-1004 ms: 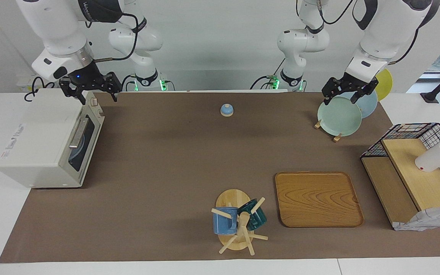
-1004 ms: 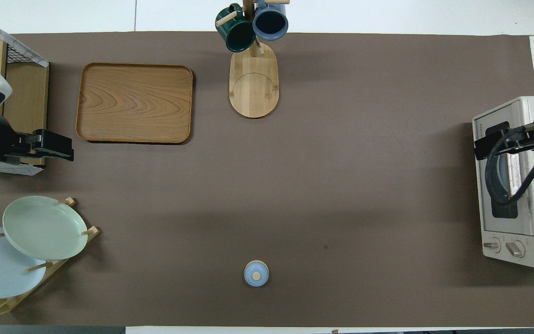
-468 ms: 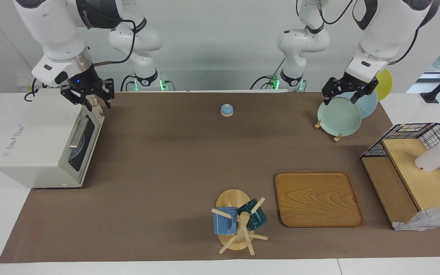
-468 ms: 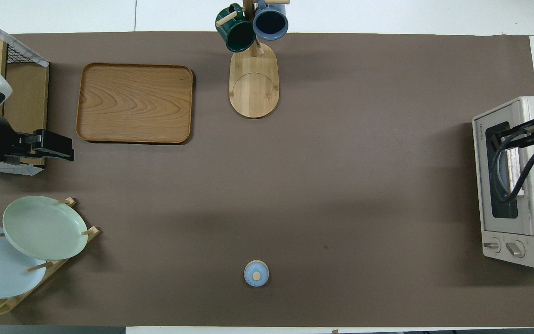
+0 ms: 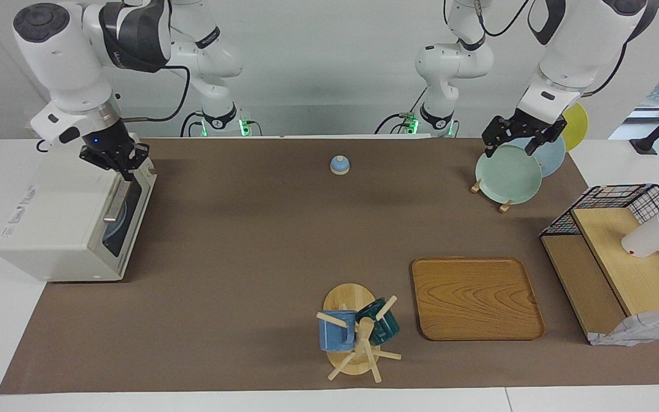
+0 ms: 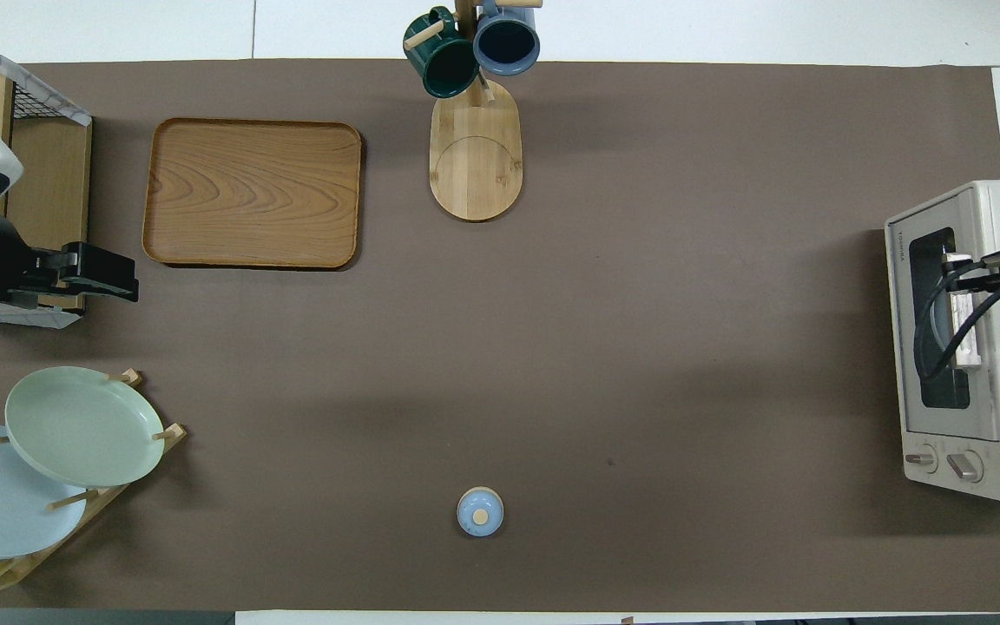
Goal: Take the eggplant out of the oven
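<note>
The oven [image 5: 72, 220] stands shut at the right arm's end of the bench [image 5: 249, 240], its dark glass door closed; the eggplant cannot be seen through it. The right end effector [image 5: 119, 163] sits at the oven's top front edge, at the 12 o'clock end of the bar handle [image 5: 116, 200] in the facing view; whether it is clenched cannot be told. The left end effector [image 5: 514, 143] hangs released short of the green plate [image 5: 507, 174] in the rack, waiting; a wooden tray [image 5: 475, 297] lies near 5 o'clock from it.
</note>
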You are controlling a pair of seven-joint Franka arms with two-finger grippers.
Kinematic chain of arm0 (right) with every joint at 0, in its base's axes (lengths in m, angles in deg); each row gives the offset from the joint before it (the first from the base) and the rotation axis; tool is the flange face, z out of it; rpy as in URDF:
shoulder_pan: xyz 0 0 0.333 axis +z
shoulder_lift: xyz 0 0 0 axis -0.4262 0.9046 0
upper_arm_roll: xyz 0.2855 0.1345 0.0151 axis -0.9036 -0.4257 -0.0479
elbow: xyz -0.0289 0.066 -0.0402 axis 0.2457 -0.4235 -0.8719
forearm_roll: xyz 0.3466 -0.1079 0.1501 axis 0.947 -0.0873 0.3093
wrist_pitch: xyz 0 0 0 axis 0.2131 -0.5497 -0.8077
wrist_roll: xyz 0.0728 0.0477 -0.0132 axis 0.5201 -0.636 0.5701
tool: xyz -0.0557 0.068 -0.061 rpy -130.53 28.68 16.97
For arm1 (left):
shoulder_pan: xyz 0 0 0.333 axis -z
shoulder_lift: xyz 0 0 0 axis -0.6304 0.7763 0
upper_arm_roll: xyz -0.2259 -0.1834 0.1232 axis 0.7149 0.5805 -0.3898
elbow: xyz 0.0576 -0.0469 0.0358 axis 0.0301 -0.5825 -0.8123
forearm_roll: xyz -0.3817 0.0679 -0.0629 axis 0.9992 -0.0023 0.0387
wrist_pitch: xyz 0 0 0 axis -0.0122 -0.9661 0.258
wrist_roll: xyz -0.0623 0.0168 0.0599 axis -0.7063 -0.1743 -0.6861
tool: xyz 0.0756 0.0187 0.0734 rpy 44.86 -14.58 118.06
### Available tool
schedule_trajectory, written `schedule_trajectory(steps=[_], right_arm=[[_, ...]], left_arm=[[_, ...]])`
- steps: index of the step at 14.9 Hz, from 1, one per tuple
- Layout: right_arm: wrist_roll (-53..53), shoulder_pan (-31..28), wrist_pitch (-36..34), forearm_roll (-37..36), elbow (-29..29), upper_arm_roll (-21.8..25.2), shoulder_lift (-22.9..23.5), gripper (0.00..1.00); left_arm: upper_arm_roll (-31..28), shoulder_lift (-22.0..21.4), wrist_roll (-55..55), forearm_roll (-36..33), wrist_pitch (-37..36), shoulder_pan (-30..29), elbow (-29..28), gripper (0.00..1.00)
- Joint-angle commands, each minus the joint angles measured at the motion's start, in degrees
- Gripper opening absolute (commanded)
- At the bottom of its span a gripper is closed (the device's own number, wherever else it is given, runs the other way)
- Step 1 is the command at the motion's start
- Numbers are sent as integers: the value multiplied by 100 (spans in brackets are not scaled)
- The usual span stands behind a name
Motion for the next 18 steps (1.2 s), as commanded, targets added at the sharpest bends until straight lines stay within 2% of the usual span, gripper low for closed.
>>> schedule_trajectory(steps=[1, 4, 7, 14, 18], right_arm=[[-193, -279, 301, -130, -403, -52, -13, 0], [-378, -324, 275, -130, -429, -52, 85, 0], [-316, -341, 380, -507, -578, -52, 112, 0], [-316, -394, 537, -508, -719, -52, 129, 0], [-369, -185, 626, -464, -930, -70, 129, 0]], left_arm=[[43, -30, -51, 9, -92, -70, -1, 100], [43, -30, -51, 0, -92, -70, -1, 100], [43, -30, -51, 0, -92, -70, -1, 100], [43, -30, -51, 0, -92, -70, -1, 100], [43, -30, -51, 0, -92, -70, -1, 100]])
